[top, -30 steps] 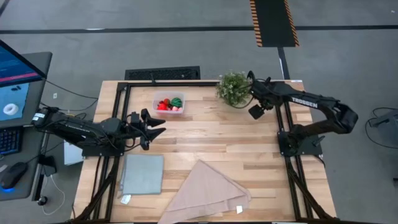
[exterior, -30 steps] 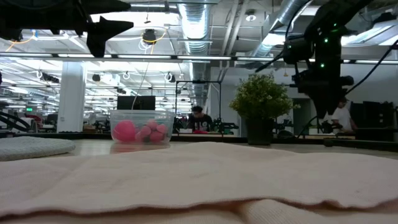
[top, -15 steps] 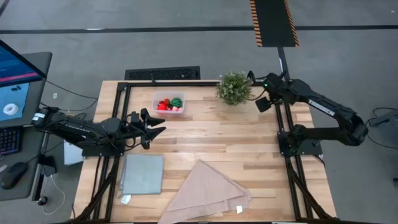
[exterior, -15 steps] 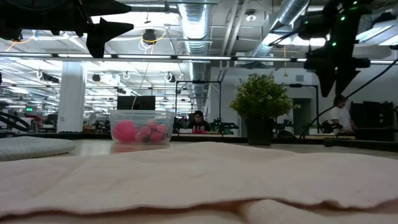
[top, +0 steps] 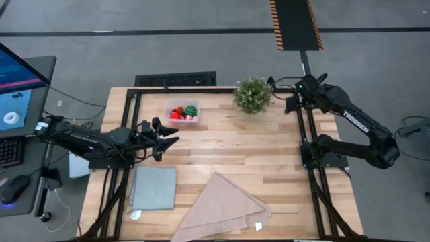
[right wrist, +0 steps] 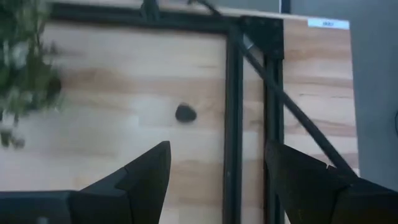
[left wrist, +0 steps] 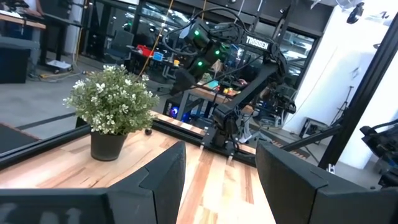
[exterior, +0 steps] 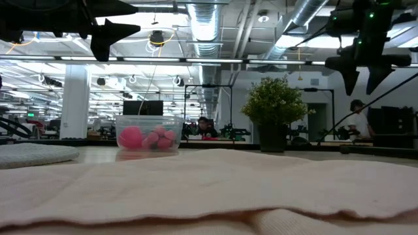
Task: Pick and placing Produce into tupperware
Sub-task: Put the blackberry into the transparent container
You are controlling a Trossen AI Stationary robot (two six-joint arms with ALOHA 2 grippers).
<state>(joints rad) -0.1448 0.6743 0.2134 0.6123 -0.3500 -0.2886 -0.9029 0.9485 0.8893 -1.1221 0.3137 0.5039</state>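
The clear tupperware [top: 183, 111] [exterior: 148, 134] stands on its base on the far left part of the table, holding red, pink and one green produce. One small dark piece [right wrist: 185, 112] lies alone on the wood near the far right frame rail. My right gripper [top: 293, 103] [exterior: 364, 79] [right wrist: 214, 180] hovers above that piece, open, fingers pointing down, touching nothing. My left gripper [top: 168, 134] [left wrist: 221, 180] waits open in the air near the tupperware's near side.
A potted green plant [top: 252, 95] [exterior: 274, 108] stands between the tupperware and my right gripper. A grey-blue cloth [top: 153, 188] and a folded beige cloth [top: 222, 205] lie near the near edge. Black frame rails [right wrist: 233, 106] run along the right side.
My right gripper has swung away from the plant toward the table's far right corner and risen, staying open. The left arm and the tupperware have kept still.
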